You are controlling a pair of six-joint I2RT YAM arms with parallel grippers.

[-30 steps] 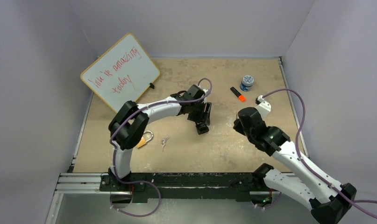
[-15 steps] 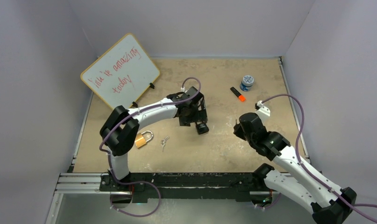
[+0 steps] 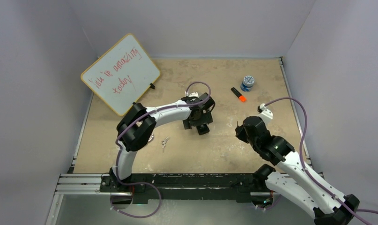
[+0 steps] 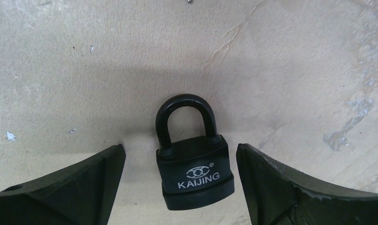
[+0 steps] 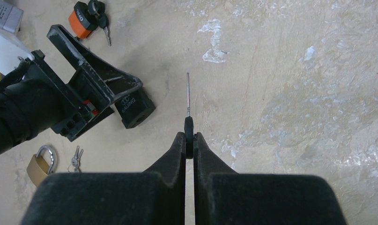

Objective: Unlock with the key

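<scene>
Matte black padlock (image 4: 195, 173), KAIJING printed in white, shackle closed, is laid flat on the counter (image 4: 294, 70) between the wide-spread left jaws, touched by neither. A thin key (image 5: 189, 101) is pinched in the right jaws nearby.

place: robot lab test cell | evidence: plain white walls (image 3: 191, 23) boxing a tan bench (image 3: 224, 75); metal rail (image 3: 84, 180) at bottom edge; handwritten whiteboard (image 3: 120, 72) upper left
</scene>
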